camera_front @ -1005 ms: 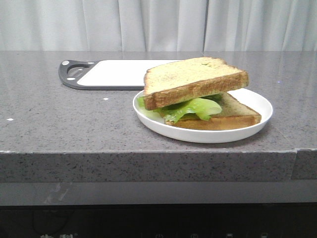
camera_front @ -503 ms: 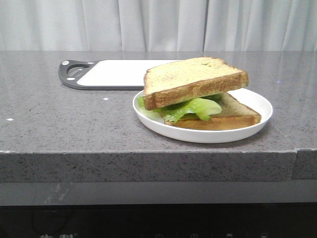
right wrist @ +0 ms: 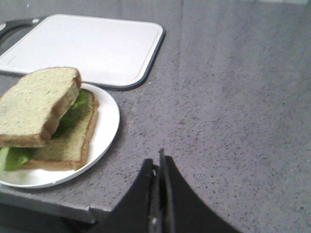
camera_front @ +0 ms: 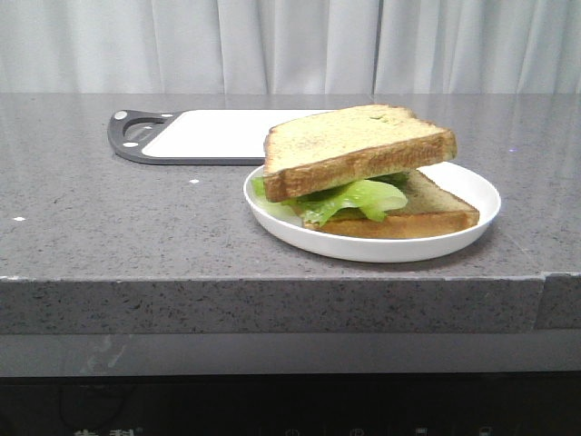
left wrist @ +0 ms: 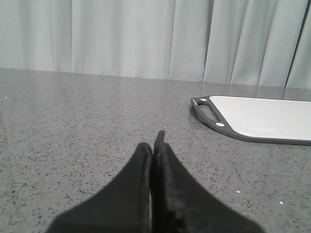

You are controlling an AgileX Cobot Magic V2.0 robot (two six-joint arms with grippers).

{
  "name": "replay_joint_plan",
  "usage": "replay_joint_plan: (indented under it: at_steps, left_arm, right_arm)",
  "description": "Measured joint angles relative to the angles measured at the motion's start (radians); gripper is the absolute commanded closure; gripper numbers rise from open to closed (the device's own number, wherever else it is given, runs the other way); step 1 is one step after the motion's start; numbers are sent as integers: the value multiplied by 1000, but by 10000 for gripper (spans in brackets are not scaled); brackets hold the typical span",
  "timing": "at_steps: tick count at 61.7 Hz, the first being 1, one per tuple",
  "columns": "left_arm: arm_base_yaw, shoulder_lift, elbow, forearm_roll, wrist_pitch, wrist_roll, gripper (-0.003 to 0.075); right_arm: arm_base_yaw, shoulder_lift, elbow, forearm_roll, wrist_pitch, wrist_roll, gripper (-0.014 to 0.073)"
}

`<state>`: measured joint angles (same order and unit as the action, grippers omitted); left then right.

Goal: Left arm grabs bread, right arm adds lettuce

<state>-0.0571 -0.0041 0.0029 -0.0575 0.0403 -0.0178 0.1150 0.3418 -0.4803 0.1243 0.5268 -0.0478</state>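
A thick bread slice (camera_front: pixel 349 145) with a pale speckled face lies tilted on top of a ruffled green lettuce leaf (camera_front: pixel 359 197), which rests on a lower slice (camera_front: pixel 427 211) on a white plate (camera_front: pixel 472 186). The stack also shows in the right wrist view: bread (right wrist: pixel 34 104), lettuce (right wrist: pixel 17 156), plate (right wrist: pixel 108 116). My left gripper (left wrist: pixel 154 145) is shut and empty over bare counter, away from the plate. My right gripper (right wrist: pixel 158 162) is shut and empty, beside the plate near the counter's front edge. Neither arm shows in the front view.
A white cutting board with a dark grey rim and handle (camera_front: pixel 213 134) lies behind the plate; it also shows in the left wrist view (left wrist: pixel 262 119) and right wrist view (right wrist: pixel 87 48). The grey speckled counter (camera_front: pixel 109 227) ends at a front edge; curtains hang behind.
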Motion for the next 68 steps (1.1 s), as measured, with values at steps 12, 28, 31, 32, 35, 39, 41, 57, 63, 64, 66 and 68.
replay_joint_plan:
  at_steps: [12,28,31,32,35,39,41,57,63,64,66,68]
  left_arm:
    - [0,0,0,0,0,0,741]
    - [0,0,0,0,0,0,741]
    - [0,0,0,0,0,0,741]
    - [0,0,0,0,0,0,741]
    - [0,0,0,0,0,0,741]
    - [0,0,0,0,2,0,741]
    - [0,0,0,0,2,0,741]
    - [0,0,0,0,2,0,741]
    - [0,0,0,0,2,0,741]
    - [0,0,0,0,2,0,741]
    - [0,0,0,0,2,0,741]
    - [0,0,0,0,2,0,741]
  right_arm:
    - [-39,-213,315,0,-259,0,712]
    - [-43,-348,501,0,-383,0,712]
    - [-43,-350,506,0,-389,0,712]
    - [-44,-350,507,0,-391,-2,712]
    - [-46,-350,507,0,-392,-2,712]
    - [-52,-350,507,0,-393,-2,712]
    - [-55,-350,507,0,-394,-2,712]
    - [-56,-352,507,0,-398,-2,712]
    - [-56,-352,507,0,-398,-2,712]
    - [-56,-352,507,0,-398,-2,712]
    - [-56,-352,507,0,-398,-2,712]
    - [-56,-352,507,0,-398,-2,712]
